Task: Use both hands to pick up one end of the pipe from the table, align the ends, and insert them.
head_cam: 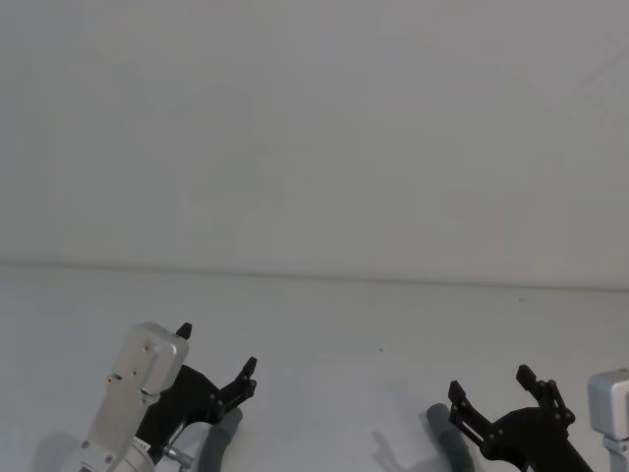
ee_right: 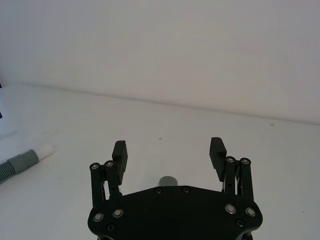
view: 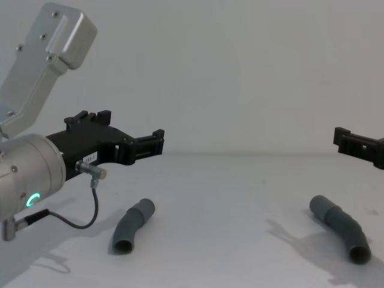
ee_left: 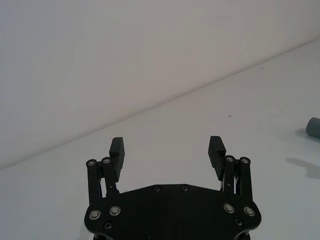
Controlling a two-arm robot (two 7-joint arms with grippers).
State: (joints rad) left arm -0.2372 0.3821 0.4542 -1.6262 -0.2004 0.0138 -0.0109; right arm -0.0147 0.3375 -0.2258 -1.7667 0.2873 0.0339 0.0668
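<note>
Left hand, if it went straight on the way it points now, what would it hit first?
Probably nothing nearby: the open left hand hangs above the table, its pipe piece lying below it, out of line. Ahead looks free up to the pale wall, though depth is unclear.

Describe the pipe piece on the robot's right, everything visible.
The right pipe piece is a short, dark grey hose with a bend in the middle, and it looks like matte plastic or rubber. It lies flat on the white table, its open round mouth turned toward the chest camera, and casts a soft shadow beside it. Only the table touches it. The right end effector hovers above it, open.
</note>
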